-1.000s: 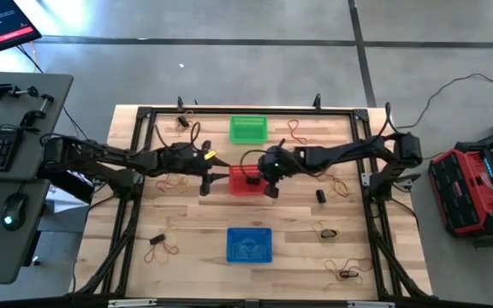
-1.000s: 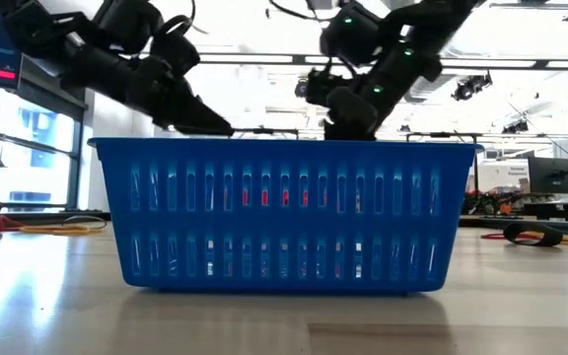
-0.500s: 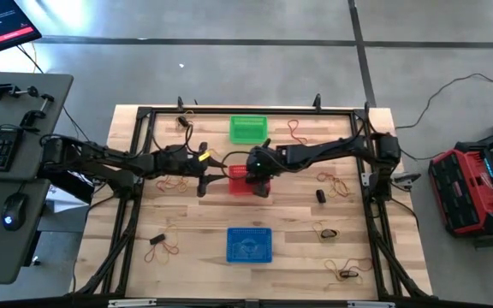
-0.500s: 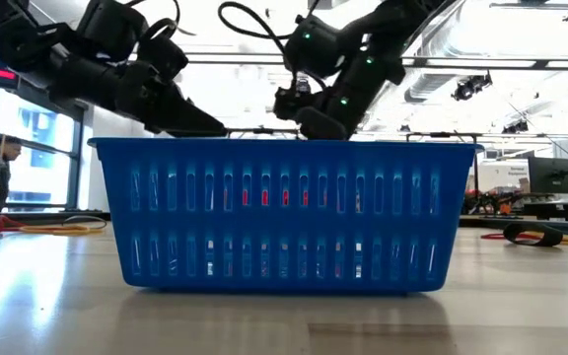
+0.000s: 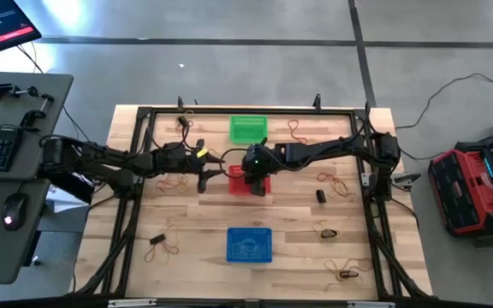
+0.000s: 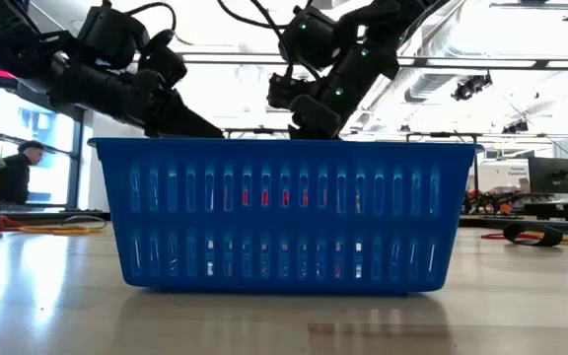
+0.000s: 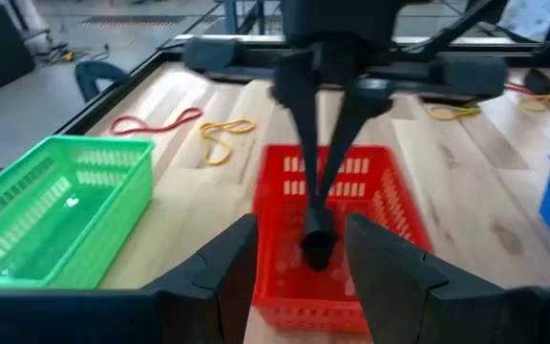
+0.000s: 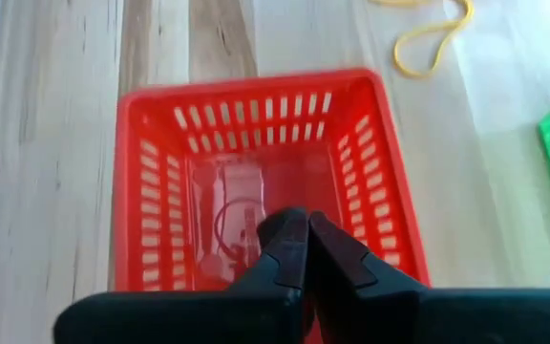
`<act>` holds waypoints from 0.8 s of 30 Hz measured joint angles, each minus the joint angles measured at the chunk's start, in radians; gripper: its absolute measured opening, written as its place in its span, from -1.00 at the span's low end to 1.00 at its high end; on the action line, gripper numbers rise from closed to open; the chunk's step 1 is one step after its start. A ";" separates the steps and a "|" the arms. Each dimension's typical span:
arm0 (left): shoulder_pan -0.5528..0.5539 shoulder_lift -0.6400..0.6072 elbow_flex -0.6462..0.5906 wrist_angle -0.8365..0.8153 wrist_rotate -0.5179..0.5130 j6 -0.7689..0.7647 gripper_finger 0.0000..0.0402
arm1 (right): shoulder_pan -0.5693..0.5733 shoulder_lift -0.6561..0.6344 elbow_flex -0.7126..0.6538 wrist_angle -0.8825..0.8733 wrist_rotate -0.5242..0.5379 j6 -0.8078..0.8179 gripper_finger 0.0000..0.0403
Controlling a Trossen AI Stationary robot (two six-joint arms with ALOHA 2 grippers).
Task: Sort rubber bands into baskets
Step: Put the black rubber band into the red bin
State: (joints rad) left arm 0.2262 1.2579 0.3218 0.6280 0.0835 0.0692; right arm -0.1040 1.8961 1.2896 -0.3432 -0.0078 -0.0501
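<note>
Your right tool [image 8: 304, 239], fingers pressed together, has moved in from the right side and now hangs directly over the red basket [image 8: 151, 172] at the table's [image 5: 298, 248] centre, so a drop looks close. A dark rubber band [image 8: 232, 225] lies inside. Your left tool [image 7: 304, 258], spread and empty, waits just left of that basket. The green basket [image 5: 248, 128] sits toward the far edge, the blue basket [image 5: 249, 244] toward the near edge.

The wooden table [image 5: 195, 218] carries three baskets: green [image 5: 248, 129], red [image 5: 240, 182], blue [image 5: 249, 245]. Rubber bands [image 5: 175, 182] lie scattered around them.
</note>
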 joint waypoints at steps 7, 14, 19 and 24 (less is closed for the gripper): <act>0.051 0.000 0.000 -0.016 0.049 -0.014 -0.24 | 0.000 0.002 0.006 -0.099 0.000 0.024 -1.00; 0.069 0.000 0.000 -0.018 0.056 -0.026 -0.24 | -0.007 0.056 0.006 0.009 -0.005 0.024 -1.00; 0.068 0.000 0.000 -0.024 0.056 -0.032 -0.24 | -0.009 0.070 0.005 0.078 -0.030 0.020 -1.00; 0.068 0.000 0.000 -0.024 0.056 -0.032 -0.24 | -0.014 0.069 0.005 0.096 -0.039 0.020 -1.00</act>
State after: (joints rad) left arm 0.2945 1.2579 0.3222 0.6035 0.1398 0.0368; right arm -0.1183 1.9652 1.2951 -0.2473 -0.0472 -0.0303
